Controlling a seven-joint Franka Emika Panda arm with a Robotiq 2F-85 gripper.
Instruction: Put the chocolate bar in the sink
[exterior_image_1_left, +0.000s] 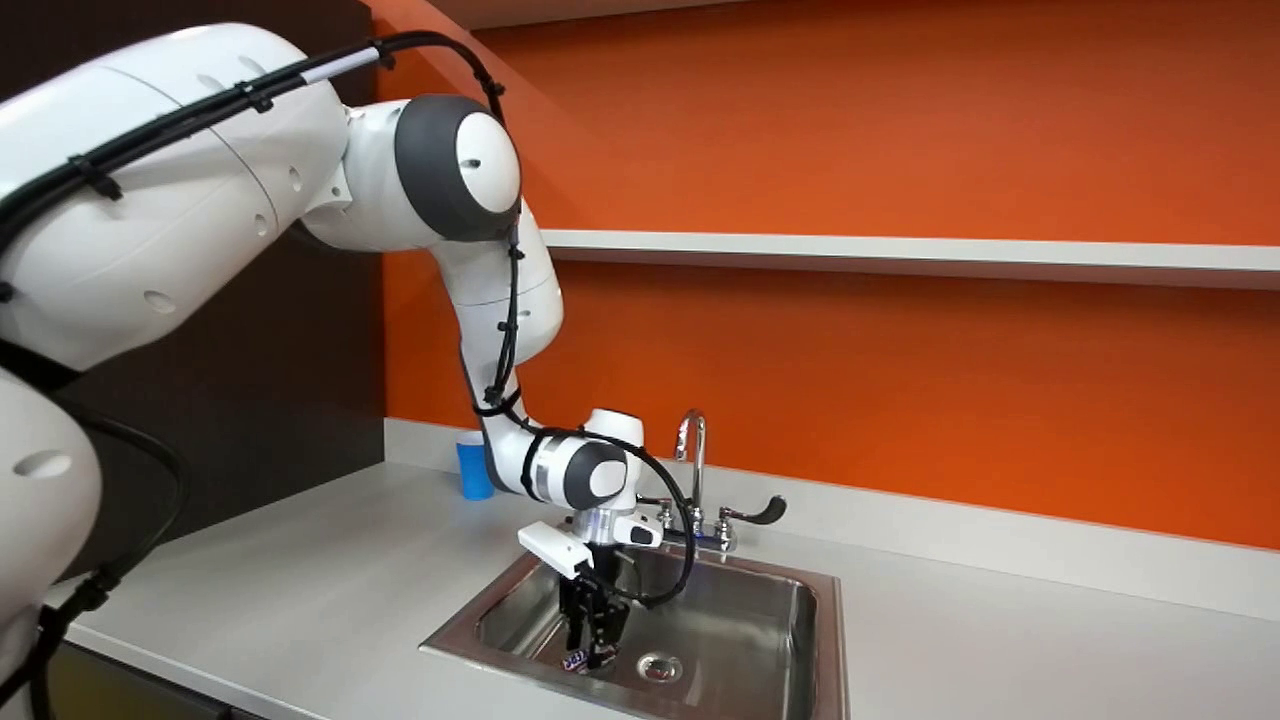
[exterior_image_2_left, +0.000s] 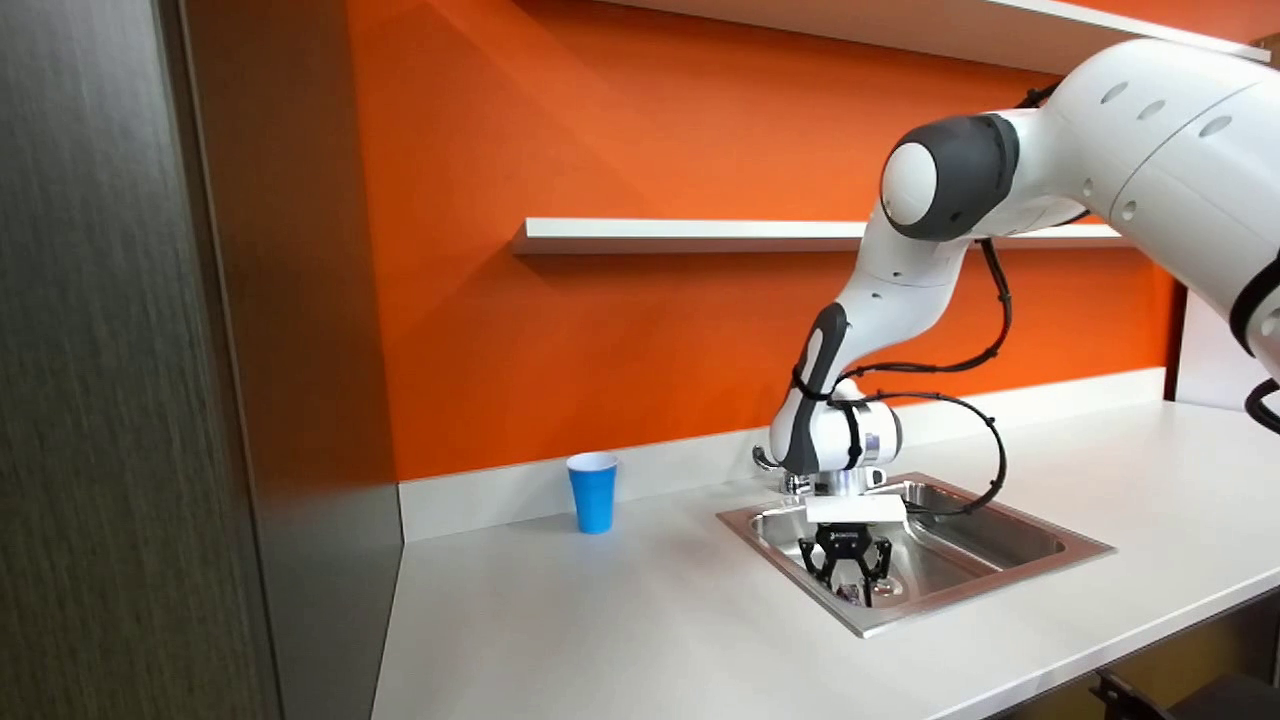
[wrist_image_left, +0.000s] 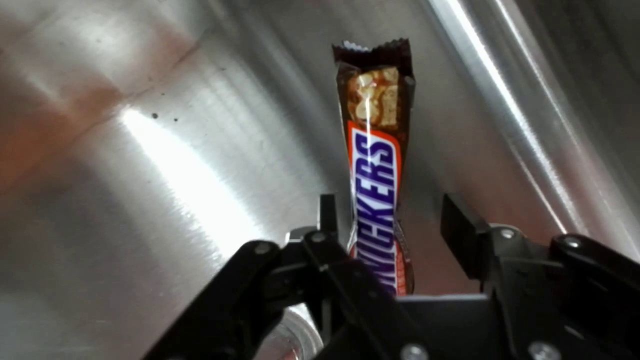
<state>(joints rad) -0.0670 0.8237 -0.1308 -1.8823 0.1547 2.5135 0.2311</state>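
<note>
The chocolate bar (wrist_image_left: 375, 170) is a Snickers in a dark brown wrapper, lying on the steel floor of the sink (wrist_image_left: 270, 125). It shows small in both exterior views (exterior_image_1_left: 575, 661) (exterior_image_2_left: 848, 594), partly hidden by my fingers. The sink's rim (exterior_image_1_left: 830, 640) (exterior_image_2_left: 980, 588) is flat steel. My gripper (wrist_image_left: 392, 220) is down inside the basin, as both exterior views show (exterior_image_1_left: 592, 642) (exterior_image_2_left: 848, 588). It is open. Its fingers stand on either side of the bar with a gap on each side, wider on the right. The bar's near end is hidden behind the gripper.
The drain (exterior_image_1_left: 659, 667) is beside the bar and gripper. The faucet (exterior_image_1_left: 697, 460) with handles stands behind the sink, close to the arm. A blue cup (exterior_image_1_left: 474, 470) (exterior_image_2_left: 594, 495) stands on the counter near the back wall. A white shelf (exterior_image_1_left: 900, 250) runs along the orange wall.
</note>
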